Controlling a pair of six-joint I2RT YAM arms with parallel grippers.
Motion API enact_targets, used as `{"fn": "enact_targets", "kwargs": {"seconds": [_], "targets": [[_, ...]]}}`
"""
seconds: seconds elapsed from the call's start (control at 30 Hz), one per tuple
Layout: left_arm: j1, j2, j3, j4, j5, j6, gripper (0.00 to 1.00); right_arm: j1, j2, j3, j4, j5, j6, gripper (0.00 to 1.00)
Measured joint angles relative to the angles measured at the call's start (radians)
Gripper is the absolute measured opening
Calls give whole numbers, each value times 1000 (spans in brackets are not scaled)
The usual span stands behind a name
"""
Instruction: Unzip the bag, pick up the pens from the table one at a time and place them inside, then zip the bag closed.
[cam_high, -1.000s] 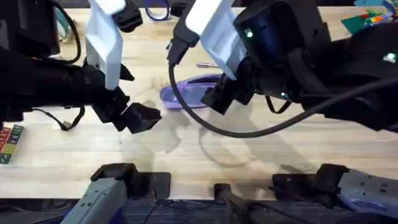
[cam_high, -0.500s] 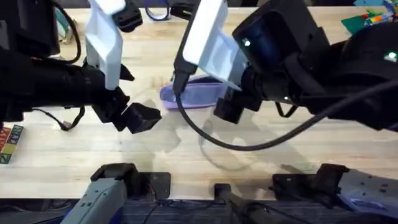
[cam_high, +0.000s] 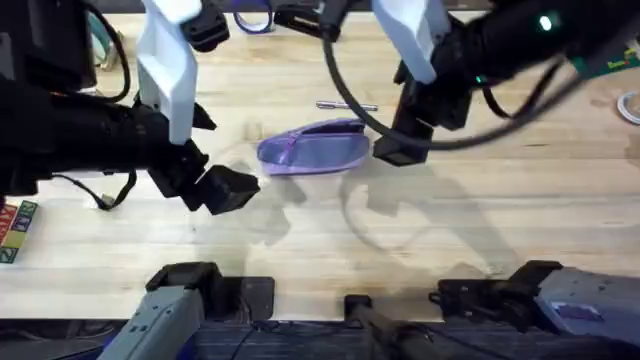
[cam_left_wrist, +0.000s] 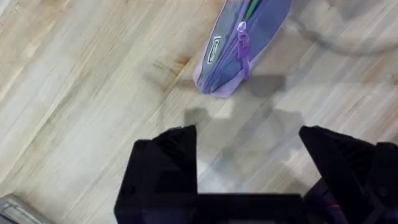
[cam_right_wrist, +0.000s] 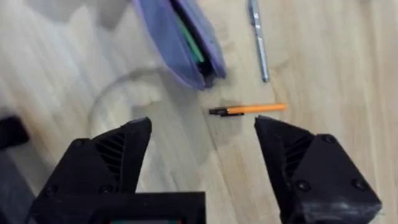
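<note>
A small lavender-purple fabric pencil pouch (cam_high: 314, 150) is lying flat on the light wooden plank table (cam_high: 300, 250), its zipper gaping open with something green showing inside. A slim silver-grey metallic pen (cam_right_wrist: 257, 38) is lying just beside it. A slim orange pen with a dark tip (cam_right_wrist: 247, 110) is lying near the pouch's end.

The bag (cam_high: 313, 151) lies on the table (cam_high: 520, 220) near the middle, its long side running left to right. A silver pen (cam_high: 346, 105) lies on the wood just behind it, apart from it. My left gripper (cam_high: 222, 190) hovers to the left of the bag, near its left end. My right gripper (cam_high: 392, 150) hangs just beside the bag's right end. My right arm reaches in from the upper right.
</note>
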Motion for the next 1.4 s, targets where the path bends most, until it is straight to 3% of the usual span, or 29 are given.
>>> {"fn": "enact_targets", "kwargs": {"seconds": [0.2,0.43,1.13,1.17,1.37,1.4], "targets": [[0,0,0,0,0,0,993,-3,188,185,-111,-62,-132,992],[0,0,0,0,0,0,993,-23,321,300,-190,-155,-286,991],[0,0,0,-1,0,-3,993,-8,353,317,-57,-200,-368,989],[0,0,0,-1,0,-3,993,-8,353,317,-54,-200,-370,904],[0,0,0,-1,0,-3,993,-7,353,317,-55,-201,-371,75],[0,0,0,-1,0,-3,993,-6,353,317,-56,-201,-371,41]]}}
